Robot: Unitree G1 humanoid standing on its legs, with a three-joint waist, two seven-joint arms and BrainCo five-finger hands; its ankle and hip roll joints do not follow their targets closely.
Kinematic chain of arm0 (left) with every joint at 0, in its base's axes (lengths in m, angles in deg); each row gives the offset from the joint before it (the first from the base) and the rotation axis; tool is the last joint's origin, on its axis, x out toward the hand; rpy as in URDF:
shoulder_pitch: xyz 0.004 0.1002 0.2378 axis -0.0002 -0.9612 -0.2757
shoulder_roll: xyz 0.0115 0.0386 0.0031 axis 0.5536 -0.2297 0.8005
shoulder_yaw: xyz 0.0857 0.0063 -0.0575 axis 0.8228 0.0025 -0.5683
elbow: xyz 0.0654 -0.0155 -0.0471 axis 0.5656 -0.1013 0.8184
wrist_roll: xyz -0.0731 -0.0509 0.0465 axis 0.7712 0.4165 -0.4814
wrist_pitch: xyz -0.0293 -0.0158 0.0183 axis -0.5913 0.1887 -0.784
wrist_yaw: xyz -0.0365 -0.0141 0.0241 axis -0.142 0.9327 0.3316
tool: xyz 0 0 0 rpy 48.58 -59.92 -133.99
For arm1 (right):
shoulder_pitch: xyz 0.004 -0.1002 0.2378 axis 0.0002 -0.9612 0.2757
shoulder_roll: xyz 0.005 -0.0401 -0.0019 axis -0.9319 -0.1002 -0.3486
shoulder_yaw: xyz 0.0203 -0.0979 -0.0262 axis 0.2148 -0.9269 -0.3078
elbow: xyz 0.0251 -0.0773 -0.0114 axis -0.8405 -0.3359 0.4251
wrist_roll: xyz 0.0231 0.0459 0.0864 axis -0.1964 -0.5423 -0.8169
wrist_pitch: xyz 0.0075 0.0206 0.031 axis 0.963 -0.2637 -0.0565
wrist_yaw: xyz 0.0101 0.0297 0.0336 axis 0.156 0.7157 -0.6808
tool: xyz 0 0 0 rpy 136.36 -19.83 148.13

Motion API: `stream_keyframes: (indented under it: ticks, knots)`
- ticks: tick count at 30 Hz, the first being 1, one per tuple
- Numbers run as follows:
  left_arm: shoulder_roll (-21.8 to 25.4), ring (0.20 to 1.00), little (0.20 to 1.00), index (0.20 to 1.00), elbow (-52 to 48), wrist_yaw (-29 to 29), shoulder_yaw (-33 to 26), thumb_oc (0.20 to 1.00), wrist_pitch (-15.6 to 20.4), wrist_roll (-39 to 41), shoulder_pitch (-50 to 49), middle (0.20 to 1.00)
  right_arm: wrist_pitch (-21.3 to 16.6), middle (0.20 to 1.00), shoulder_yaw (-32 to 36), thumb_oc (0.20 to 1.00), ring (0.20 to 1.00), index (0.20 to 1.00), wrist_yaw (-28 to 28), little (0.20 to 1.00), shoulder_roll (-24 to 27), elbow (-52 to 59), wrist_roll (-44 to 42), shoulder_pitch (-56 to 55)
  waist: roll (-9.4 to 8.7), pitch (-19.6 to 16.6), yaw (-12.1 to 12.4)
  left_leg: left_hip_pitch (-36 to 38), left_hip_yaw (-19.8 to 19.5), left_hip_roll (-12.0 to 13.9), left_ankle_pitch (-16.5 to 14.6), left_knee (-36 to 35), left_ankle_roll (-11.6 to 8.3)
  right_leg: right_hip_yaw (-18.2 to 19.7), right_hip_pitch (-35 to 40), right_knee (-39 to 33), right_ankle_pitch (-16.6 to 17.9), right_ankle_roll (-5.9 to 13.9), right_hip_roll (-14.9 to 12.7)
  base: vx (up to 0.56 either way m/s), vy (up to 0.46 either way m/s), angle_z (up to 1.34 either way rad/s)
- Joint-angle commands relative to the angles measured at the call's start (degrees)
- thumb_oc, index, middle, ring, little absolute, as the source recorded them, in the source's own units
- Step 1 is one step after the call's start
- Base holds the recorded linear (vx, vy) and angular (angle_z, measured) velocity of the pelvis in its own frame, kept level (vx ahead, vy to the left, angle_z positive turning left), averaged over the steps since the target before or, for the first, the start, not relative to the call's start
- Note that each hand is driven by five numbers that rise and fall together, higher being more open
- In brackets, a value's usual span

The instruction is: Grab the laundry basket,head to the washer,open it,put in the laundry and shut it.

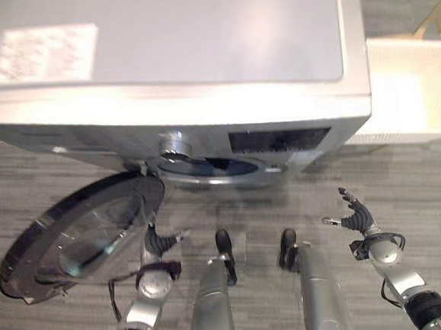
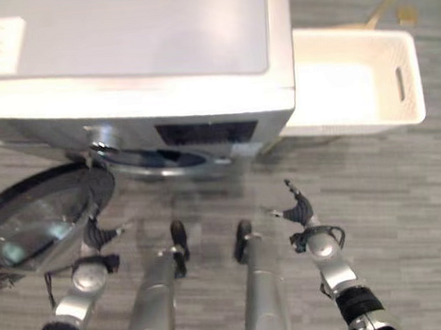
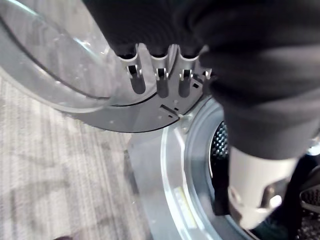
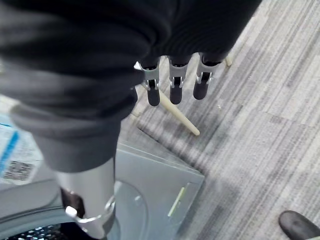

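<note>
Left robot hand sits at the near edge of the open washer door, fingers relaxed and straight, holding nothing. In our left wrist view the fingers lie against or just in front of the door's grey rim; we can't tell if they touch. Right robot hand hangs over the grey floor off the washer's right front corner, fingers spread, thumb out, empty. Our right wrist view confirms it: fingers straight, nothing between them.

Washer stands right in front of us, flat grey top, dial knob and dark display panel on the front. Door is swung out to our left, glass bowl facing up. Drum opening is exposed. Left wrist view shows the perforated drum wall inside the chrome ring; we can't tell whether any laundry is in there.

Laundry basket, white with a slot handle in its end wall, sits on a pale wooden chair just beside the washer's right side, well away from both robot hands. Its inside looks bare white; we see no clothes in it. Pale wooden legs of the chair stand on the floor near the basket.
</note>
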Motion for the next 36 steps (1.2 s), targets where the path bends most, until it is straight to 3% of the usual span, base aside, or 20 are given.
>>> stream_keyframes:
  ticks: [1,3,4,5,7,8,12,15,16,18,20,21,22,23,24,27,28,30,32,36]
  knots:
    - [-0.94,1.000,1.000,1.000,4.29,-3.76,-1.74,1.000,2.53,3.08,2.58,1.000,0.27,1.000,2.64,1.000,1.000,1.000,0.91,1.000,0.13,-3.07,-0.60,-3.21,0.42,-0.12,-1.61,8.39,-0.80,-1.12,-2.21,-4.50,-0.28,0.10,9.40,-17.59,10.00,5.60,1.09,0.11,0.091,0.04]
    - [-1.46,1.000,1.000,1.000,4.96,-4.64,-1.82,1.000,2.28,3.48,1.16,1.000,0.57,1.000,2.82,1.000,1.000,1.000,1.32,1.000,-0.19,-4.17,-0.30,-3.73,0.56,-0.57,-1.50,11.22,-0.72,-1.38,-1.71,-6.75,-0.17,0.14,12.10,-19.60,10.49,5.82,1.28,0.12,0.093,0.14]
    - [-2.09,1.000,1.000,1.000,6.60,-5.93,-1.88,1.000,1.99,3.14,-0.39,1.000,0.68,1.000,3.22,1.000,1.000,1.000,1.44,1.000,-0.63,-6.10,-0.04,-4.58,0.45,-1.51,-1.56,14.81,-0.21,-1.81,-0.99,-9.97,-0.26,-0.22,15.33,-22.52,11.89,6.65,1.37,0.21,0.231,0.07]
    - [-3.04,1.000,1.000,1.000,8.53,-7.68,-1.89,1.000,1.52,1.45,-3.27,1.000,1.03,1.000,3.77,1.000,1.000,1.000,2.48,1.000,-1.62,-9.25,1.24,-6.41,0.35,-4.10,-1.51,22.04,0.72,-3.11,0.14,-17.31,0.15,0.00,21.86,-29.90,14.65,8.43,1.65,0.22,0.300,-0.15]
    - [-3.73,1.000,1.000,1.000,10.61,-7.70,-2.40,1.000,1.24,0.57,-3.90,1.000,1.48,1.000,3.33,1.000,1.000,1.000,2.78,1.000,-2.36,-12.06,2.55,-6.91,0.20,-6.02,-1.54,25.83,1.07,-4.14,2.37,-22.95,0.68,1.07,22.89,-31.63,18.29,10.20,1.84,0.06,0.244,-0.40]
    - [-3.74,1.000,1.000,1.000,10.63,-7.69,-2.40,1.000,1.25,0.56,-3.89,1.000,1.46,1.000,3.32,1.000,1.000,1.000,2.78,1.000,-2.36,-12.08,2.55,-6.88,0.19,-5.95,-1.47,26.03,1.15,-4.16,2.47,-23.19,0.69,1.16,22.93,-31.62,18.29,10.22,1.85,-0.08,0.144,-0.41]
    - [-2.50,1.000,1.000,1.000,8.74,-8.51,-2.13,1.000,1.36,-0.21,-4.49,1.000,1.23,1.000,2.21,1.000,1.000,1.000,3.38,1.000,-3.46,-15.17,2.79,-7.51,2.01,-6.19,-0.69,27.81,2.10,-2.04,5.33,-25.69,1.37,1.59,24.43,-17.73,9.83,9.21,5.25,-0.16,0.110,-0.25]
    - [-1.99,1.000,1.000,1.000,8.45,-8.46,-2.75,1.000,1.20,0.28,-4.80,1.000,1.25,1.000,1.99,1.000,1.000,1.000,3.82,1.000,-4.13,-15.52,2.99,-8.24,1.48,-7.86,0.49,27.45,2.08,-2.11,6.58,-26.04,1.45,1.80,28.87,-11.01,7.28,9.14,7.41,-0.19,-0.014,-0.02]
    - [-1.70,1.000,1.000,1.000,8.07,-8.24,-3.15,1.000,1.05,0.33,-5.42,1.000,1.21,1.000,1.91,1.000,1.000,1.000,3.58,1.000,-4.27,-15.46,3.16,-8.72,0.69,-8.53,1.53,26.50,2.35,-2.35,7.13,-25.88,1.49,2.20,31.48,-11.81,6.45,8.81,8.56,-0.25,-0.100,0.10]
    - [-1.85,1.000,1.000,1.000,7.33,-8.14,-3.32,1.000,1.18,0.34,-5.29,1.000,1.26,1.000,1.43,1.000,1.000,1.000,3.58,1.000,-4.55,-15.55,2.60,-8.30,-0.22,-9.16,3.62,23.53,2.51,-2.11,9.61,-25.41,0.43,2.63,36.34,-21.50,0.81,6.06,10.26,-0.28,-0.107,0.03]
    - [-2.23,1.000,1.000,1.000,6.55,-8.05,-3.11,1.000,1.21,-0.17,-5.84,1.000,1.26,1.000,1.40,1.000,1.000,1.000,3.21,1.000,-4.43,-15.47,1.87,-8.19,-0.11,-9.17,5.07,19.34,2.04,-1.45,13.34,-25.19,-0.75,4.26,37.26,-28.03,-0.40,3.98,12.52,-0.28,-0.082,-0.28]
    - [-2.23,1.000,1.000,1.000,6.54,-8.04,-3.11,1.000,1.21,-0.17,-5.85,1.000,1.26,1.000,1.40,1.000,1.000,1.000,3.21,1.000,-4.43,-15.47,1.87,-8.19,-0.11,-9.20,5.07,19.31,2.04,-1.45,13.34,-25.18,-0.75,4.26,37.24,-28.05,-0.38,3.98,12.53,-0.38,-0.060,-0.26]
    - [-2.48,1.000,1.000,1.000,5.94,-8.08,-2.63,1.000,1.30,-0.39,-5.42,1.000,0.94,1.000,2.00,1.000,1.000,1.000,2.74,1.000,-3.64,-14.96,0.83,-8.16,0.76,-8.48,5.63,15.58,0.95,-0.75,17.03,-25.51,-3.55,4.60,36.59,-31.00,0.42,2.99,13.74,-0.53,-0.001,0.02]
    - [-2.69,1.000,1.000,1.000,5.43,-8.46,-2.18,1.000,1.56,-0.50,-4.73,1.000,0.82,1.000,2.59,1.000,1.000,1.000,2.36,1.000,-2.78,-15.61,0.61,-7.50,1.10,-6.97,5.61,14.05,-1.28,-1.87,16.43,-24.17,-4.70,3.08,35.13,-31.71,1.71,2.83,13.08,-0.76,0.037,0.44]
    - [-2.57,1.000,1.000,1.000,5.24,-8.98,-1.79,1.000,1.69,-1.05,-4.76,1.000,1.05,1.000,3.21,1.000,1.000,1.000,2.52,1.000,-2.35,-15.61,0.66,-7.81,0.51,-6.67,4.49,14.01,-2.02,-2.05,12.60,-18.92,-3.01,0.76,33.71,-32.57,3.73,3.46,11.08,-0.58,0.092,0.60]
    - [-2.61,1.000,1.000,1.000,5.41,-9.21,-1.76,1.000,1.74,-0.79,-4.69,1.000,0.84,1.000,3.60,1.000,1.000,1.000,3.03,1.000,-2.32,-16.31,0.39,-8.03,-0.68,-7.51,2.46,18.36,-3.24,-1.38,4.75,-13.95,-1.97,-0.93,32.42,-34.11,6.44,3.86,8.07,-0.22,0.154,0.85]
    - [-2.72,1.000,1.000,1.000,5.35,-9.08,-1.48,1.000,1.66,-0.41,-4.52,1.000,1.01,1.000,3.79,1.000,1.000,1.000,3.06,1.000,-2.52,-17.25,0.10,-7.95,-0.27,-8.43,1.64,21.44,-4.59,0.00,4.51,-15.61,-2.18,-1.27,32.54,-34.36,6.66,4.20,7.64,-0.01,0.226,0.56]
    - [-2.70,1.000,1.000,1.000,5.04,-9.21,-1.35,1.000,1.47,-0.42,-4.71,1.000,1.01,1.000,3.96,1.000,1.000,1.000,3.17,1.000,-2.66,-17.22,-0.08,-8.10,-0.13,-8.87,1.57,21.94,-5.22,-0.02,4.68,-16.86,-2.10,-1.36,32.87,-34.26,6.53,4.12,7.66,0.10,0.143,0.52]
    - [-1.87,1.000,1.000,1.000,3.98,-9.21,-0.71,1.000,1.31,-1.67,-4.83,1.000,0.96,1.000,4.49,1.000,1.000,1.000,3.20,1.000,-3.15,-18.20,-0.37,-8.39,0.28,-9.98,0.84,24.43,-5.66,-0.96,4.97,-21.46,-2.26,-1.85,33.71,-33.93,6.72,4.54,7.23,0.16,0.216,0.56]
    - [-1.27,1.000,1.000,1.000,3.44,-9.23,-0.77,1.000,1.28,-2.36,-4.21,1.000,1.12,1.000,4.14,1.000,1.000,1.000,3.35,1.000,-3.42,-18.67,-0.04,-7.83,0.21,-10.32,0.73,25.43,-5.47,-1.66,4.87,-22.83,-1.94,-1.50,33.65,-33.66,7.17,5.16,6.72,0.07,0.134,0.10]
